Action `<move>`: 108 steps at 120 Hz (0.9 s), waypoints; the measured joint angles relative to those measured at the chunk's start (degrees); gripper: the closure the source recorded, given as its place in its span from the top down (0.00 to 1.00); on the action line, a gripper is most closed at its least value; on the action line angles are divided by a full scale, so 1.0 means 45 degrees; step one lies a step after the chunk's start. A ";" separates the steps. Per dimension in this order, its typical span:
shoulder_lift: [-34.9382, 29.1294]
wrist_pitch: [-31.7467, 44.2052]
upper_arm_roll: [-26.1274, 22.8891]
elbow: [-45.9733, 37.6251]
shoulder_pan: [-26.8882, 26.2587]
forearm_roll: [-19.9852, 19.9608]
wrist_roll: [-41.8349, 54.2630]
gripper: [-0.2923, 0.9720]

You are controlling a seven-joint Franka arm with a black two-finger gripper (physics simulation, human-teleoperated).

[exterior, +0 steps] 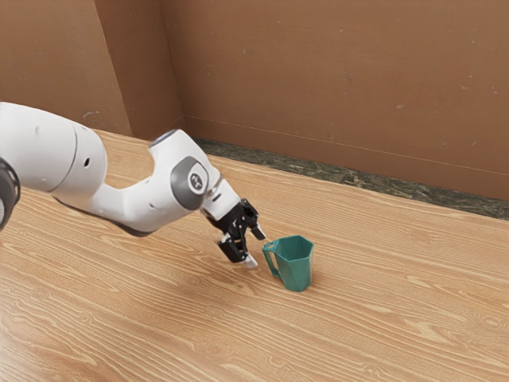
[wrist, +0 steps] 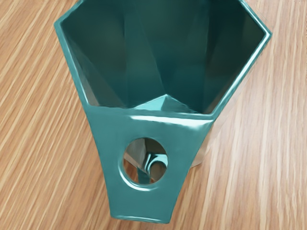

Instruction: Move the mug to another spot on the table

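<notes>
The mug [exterior: 293, 263] is standing upright on the table [exterior: 398, 318], away from its far edge, with the gripper [exterior: 253, 245] sitting just beside its handle [exterior: 270, 256], on the exterior view's left.

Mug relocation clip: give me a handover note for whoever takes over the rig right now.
The mug stands upright on the table, its handle facing the tool. The tool is open, low beside the handle, holding nothing. Done: approach. Left: grasp the handle, lift, set the mug down elsewhere on the table.
</notes>
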 joint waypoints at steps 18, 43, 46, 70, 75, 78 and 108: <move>0.0373 0.0117 -0.0222 0.0270 0.0002 -0.0134 0.0227 0.67; 0.0588 0.0205 -0.0305 0.0503 0.0002 -0.0463 0.0467 0.62; 0.0596 0.0211 -0.0332 0.0530 0.0004 -0.0491 0.0491 0.61; 0.0643 0.0252 -0.0438 0.0581 0.0001 -0.0594 0.0648 0.55; 0.0667 0.0260 -0.0439 0.0581 0.0001 -0.0606 0.0675 0.55; 0.0675 0.0265 -0.0440 0.0581 0.0001 -0.0612 0.0690 0.54; 0.0768 0.0291 -0.0469 0.0581 0.0002 -0.0841 0.0811 0.48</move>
